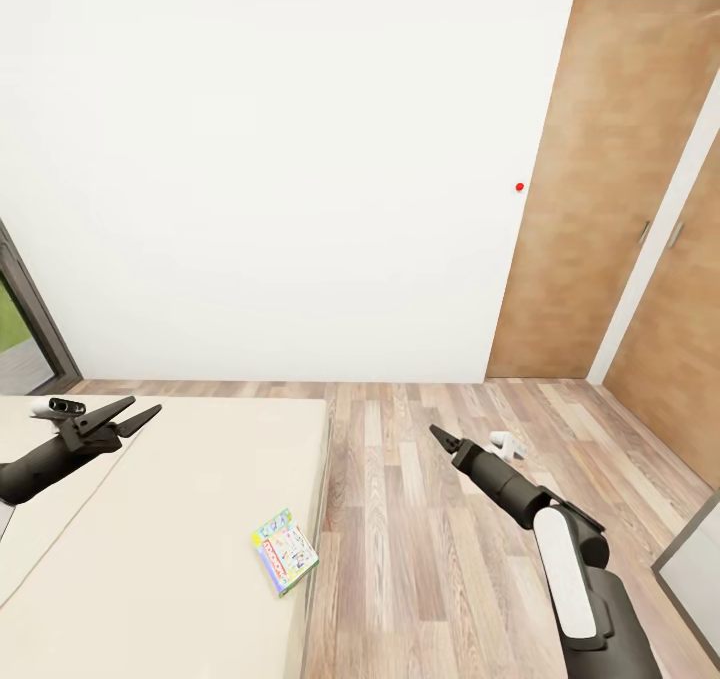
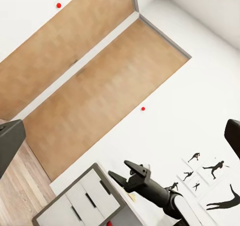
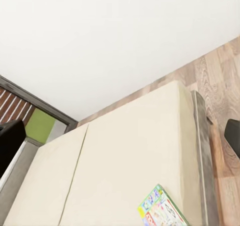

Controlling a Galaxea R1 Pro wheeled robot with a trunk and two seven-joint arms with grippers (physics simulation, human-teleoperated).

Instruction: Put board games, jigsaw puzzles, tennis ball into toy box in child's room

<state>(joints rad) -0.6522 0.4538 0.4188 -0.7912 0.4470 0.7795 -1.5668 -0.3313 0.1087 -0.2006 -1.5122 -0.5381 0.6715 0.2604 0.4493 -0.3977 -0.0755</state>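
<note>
One board game point(image 1: 285, 551), a thin box with a green-edged bright printed cover, lies flat on the cream bed point(image 1: 180, 519) close to the bed's right edge. The right wrist view shows it too, as the board game point(image 3: 162, 212) on the bed point(image 3: 125, 161). My left gripper point(image 1: 147, 405) hovers open over the bed's far left part, well away from the game. My right gripper point(image 1: 436, 431) hangs above the wood floor to the right of the bed, empty. In the left wrist view the right gripper point(image 2: 117, 168) has its fingers apart.
Wood-plank floor point(image 1: 420, 519) runs between the bed and tall wooden doors point(image 1: 600, 189) at the right. A dark-framed window point(image 1: 20, 329) is at the far left. A low cabinet point(image 2: 82, 201) with white drawers stands below black baseball-player pictures point(image 2: 210, 173).
</note>
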